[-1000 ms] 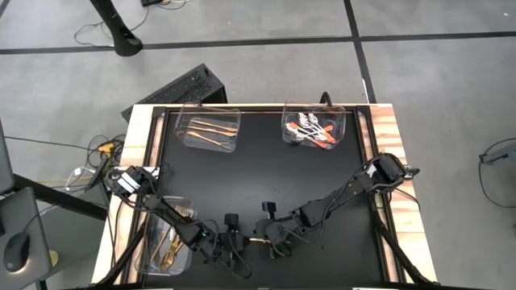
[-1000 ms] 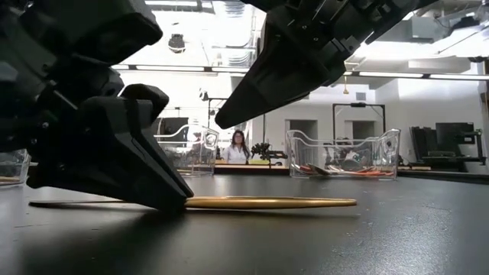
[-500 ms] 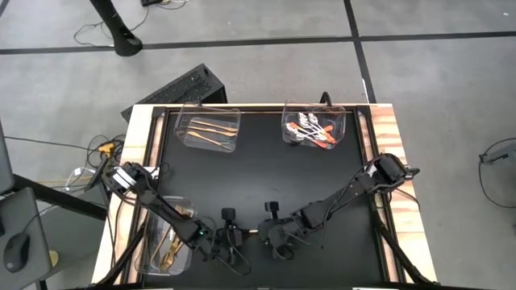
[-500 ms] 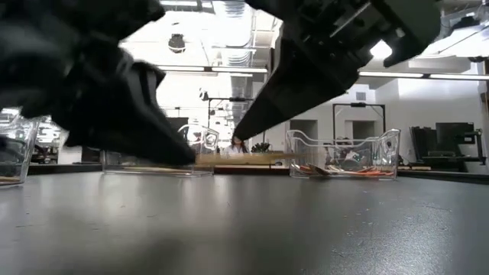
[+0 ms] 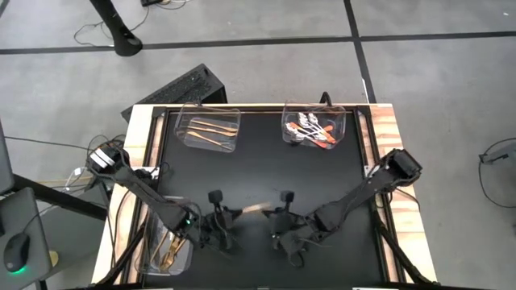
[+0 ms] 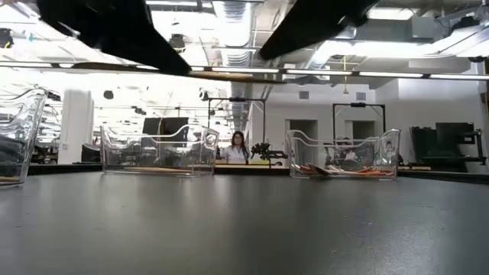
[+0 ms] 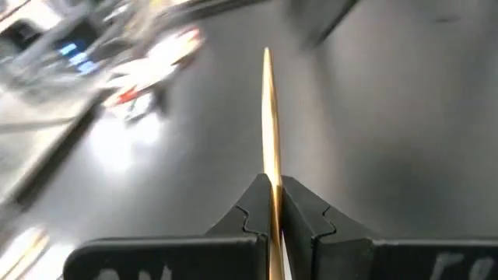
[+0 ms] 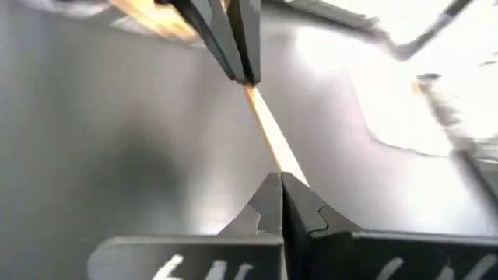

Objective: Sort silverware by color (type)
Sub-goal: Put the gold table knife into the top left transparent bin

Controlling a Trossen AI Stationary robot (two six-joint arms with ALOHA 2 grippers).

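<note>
Since a second ago the gold knife (image 5: 256, 209) has left the desk (image 5: 266, 173); it was lying flat, now it hangs in the air near the front edge. My left pincer (image 7: 274, 204) is clamped on one end. My right pincer (image 8: 280, 187) is pressed together at the other end; whether it truly grips, I cannot tell. Far trays: gold knives (image 5: 211, 130) left, red-handled spoons (image 5: 313, 132) right.

A grey tiled floor (image 5: 266, 72) is seen around the black worktop (image 5: 266, 169). Bright ceiling lights (image 6: 229, 15) are seen; a person (image 6: 238, 147) is seated far behind.
</note>
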